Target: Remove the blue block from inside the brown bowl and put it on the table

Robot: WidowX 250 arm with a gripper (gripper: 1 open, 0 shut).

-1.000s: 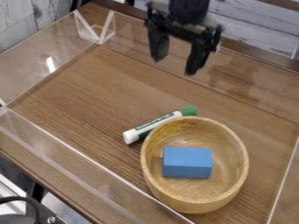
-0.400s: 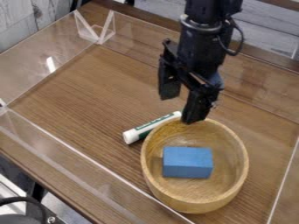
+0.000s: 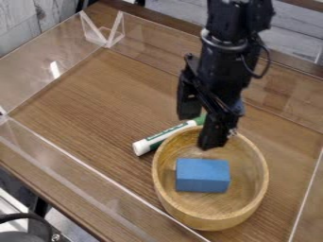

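Observation:
The blue block point(image 3: 202, 175) lies flat in the middle of the brown bowl point(image 3: 248, 202), which sits on the table point(image 3: 89, 104) near its front right. My gripper point(image 3: 199, 121) hangs open just above the bowl's far rim, its black fingers point(image 3: 216, 130) pointing down and holding nothing. The fingertips are a short way behind and above the block, not touching it. The arm's dark body rises from the gripper out of the top of the view.
A white marker with a green cap point(image 3: 168, 135) lies on the wood just left of the bowl's rim, partly behind my fingers. Clear acrylic walls point(image 3: 28, 142) run along the table's edges, with a folded clear piece point(image 3: 101, 30) at the back left.
My gripper has come down and forward from the back of the table to just over the bowl's far rim, staying open. Block, bowl and marker have not moved.

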